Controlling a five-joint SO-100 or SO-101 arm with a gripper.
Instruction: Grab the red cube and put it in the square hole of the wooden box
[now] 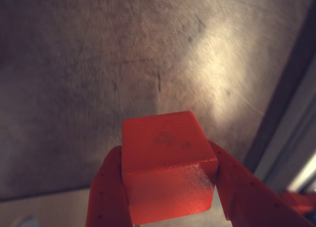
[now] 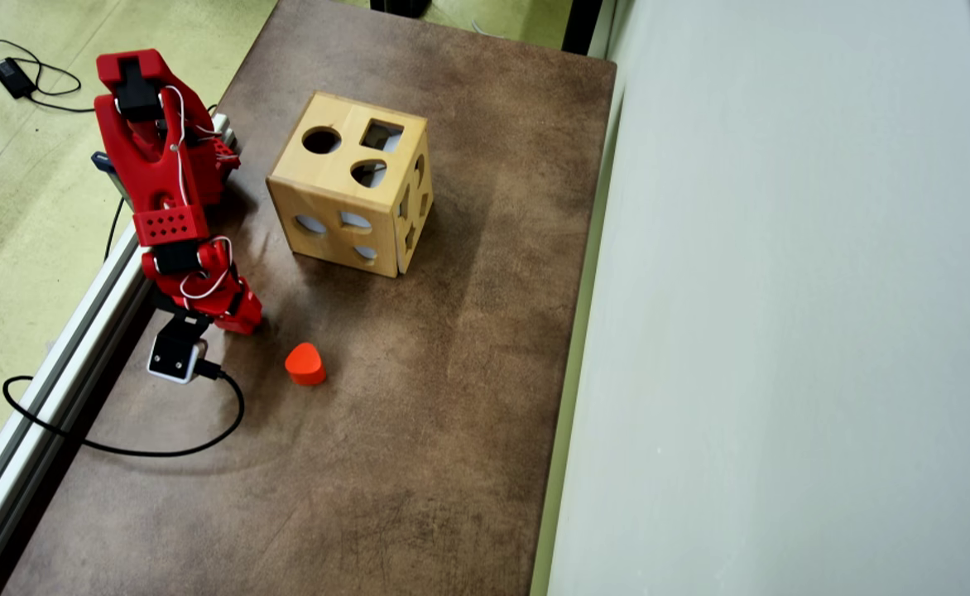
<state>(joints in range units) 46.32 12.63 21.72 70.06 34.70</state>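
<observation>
The brown, mottled desk (image 2: 419,463) is being used as the work surface, with a pale wall panel bordering it on the right of the overhead view. The red arm (image 2: 158,174) is being seen folded at the desk's left edge in that view. The wooden box (image 2: 332,223), a pale-wood cube, is being kept upright so that its top cutouts face upward; the square hole (image 2: 381,135) is being presented there beside a round one. An orange-red heart-like block (image 2: 305,364) is being left on the desk, near the arm. In the wrist view the red cube (image 1: 168,163), sharp-edged and finely ribbed on its near face, is being clamped between the two fingers of the pincer (image 1: 170,187) and held clear above the desk, judged ready for carrying to the box.
</observation>
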